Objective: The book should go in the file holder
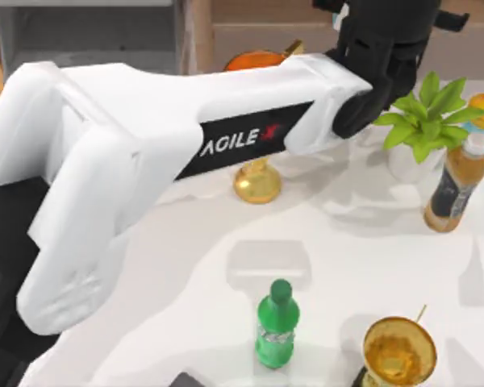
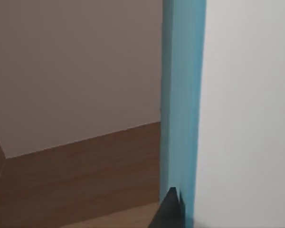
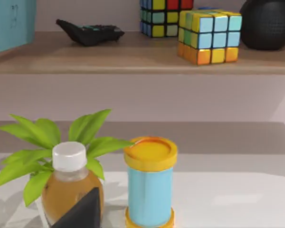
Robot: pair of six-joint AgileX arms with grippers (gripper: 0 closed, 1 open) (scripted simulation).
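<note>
Potted plant [image 1: 423, 121] and tea bottle [image 1: 456, 181] crowd the table's right.

Glossy white plastic arm [image 1: 145, 129], shiny gold metal trophy [image 1: 256, 182], matt teal book cover [image 2: 180, 104], smooth brown wood shelf [image 3: 133, 54]

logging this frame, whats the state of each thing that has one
book: upright, held by the left gripper over the shelf
file holder: hollow, no book inside
green bottle: upright, capped
tea bottle: upright, white cap on
blue can: upright, yellow lid on
trophy: upright
plant: upright
</note>
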